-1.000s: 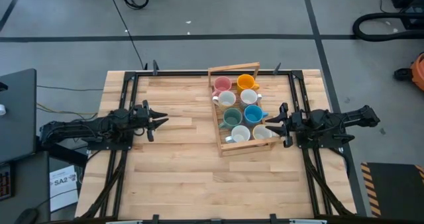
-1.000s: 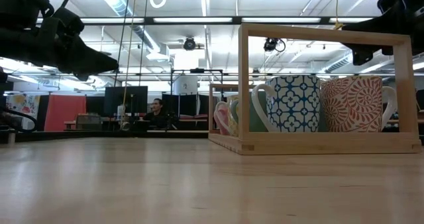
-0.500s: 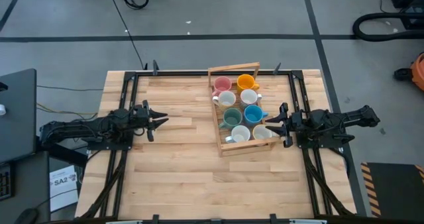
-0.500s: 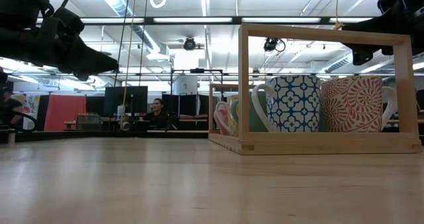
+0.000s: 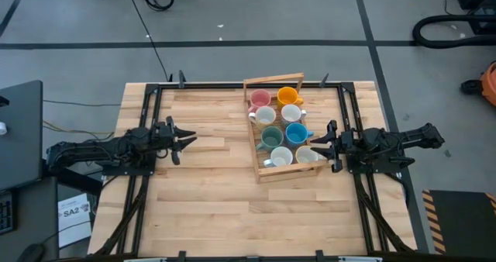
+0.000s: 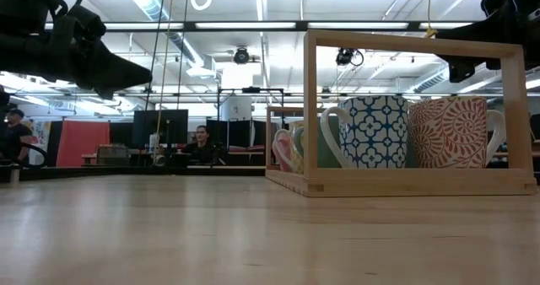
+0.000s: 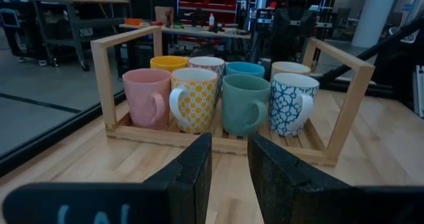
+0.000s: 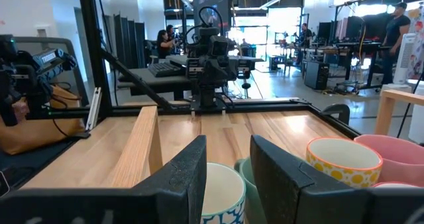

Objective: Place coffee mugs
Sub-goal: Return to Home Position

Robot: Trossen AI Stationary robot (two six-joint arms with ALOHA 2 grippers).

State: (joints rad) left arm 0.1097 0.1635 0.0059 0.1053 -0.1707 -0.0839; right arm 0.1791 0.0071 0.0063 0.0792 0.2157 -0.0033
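- Retreating to home is judged the step in hand: the right gripper (image 5: 316, 148) is seen empty, fingers parted, with the wooden rack (image 5: 255, 149) just ahead of its fingertips
- The coffee mugs (image 5: 271, 138) are packed inside that rack; none is gripped
- A straight pull away from the rack is advised, fingers kept level, so the nearest rail is not clipped
- The left gripper (image 5: 184, 140) is held empty, fingers apart, the rack well ahead of it across bare table (image 5: 209, 200)
- Open room is offered behind both grippers; only the black frame rails (image 5: 146, 107) beside each arm are to be minded
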